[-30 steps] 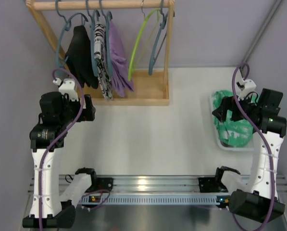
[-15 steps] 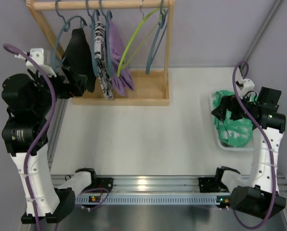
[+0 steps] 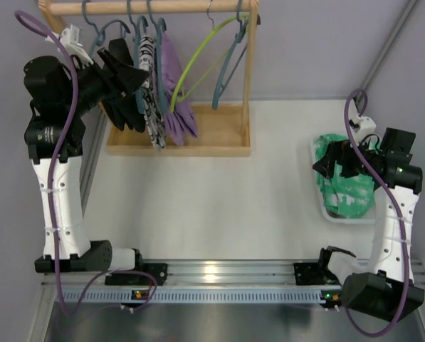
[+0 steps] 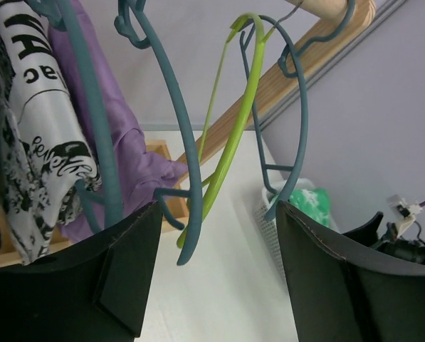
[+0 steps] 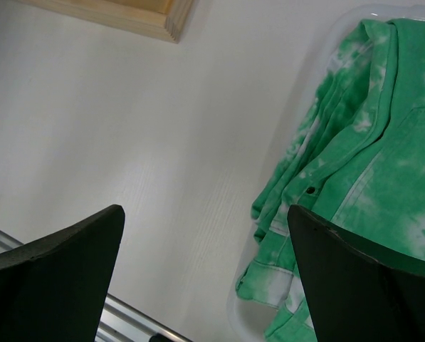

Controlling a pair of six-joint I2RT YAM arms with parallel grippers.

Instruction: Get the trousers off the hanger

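Three trousers hang on hangers from the wooden rack's rail (image 3: 148, 7): black (image 3: 124, 110), printed white (image 3: 150, 114) and purple (image 3: 176, 107). My left gripper (image 3: 139, 73) is raised against the top of the black trousers, beside the printed ones. In the left wrist view it (image 4: 218, 214) is open. The lower ends of the purple trousers' blue hanger (image 4: 178, 142) and a green hanger (image 4: 230, 142) hang between its jaws, untouched. The printed trousers (image 4: 34, 142) and purple trousers (image 4: 119, 149) lie to the left. My right gripper (image 3: 333, 160) (image 5: 205, 214) is open and holds nothing.
A white basket (image 3: 324, 206) at the right holds green-and-white mottled cloth (image 5: 369, 142), just beside my right gripper. A bare blue hanger (image 3: 230, 64) hangs at the rail's right end. The rack's wooden base (image 3: 212, 139) stands at the table's back, left of centre.
My left arm has swung up from the table to the hangers, and its jaws have narrowed somewhat. The bare green and blue hangers have swung left. The right arm has not moved.
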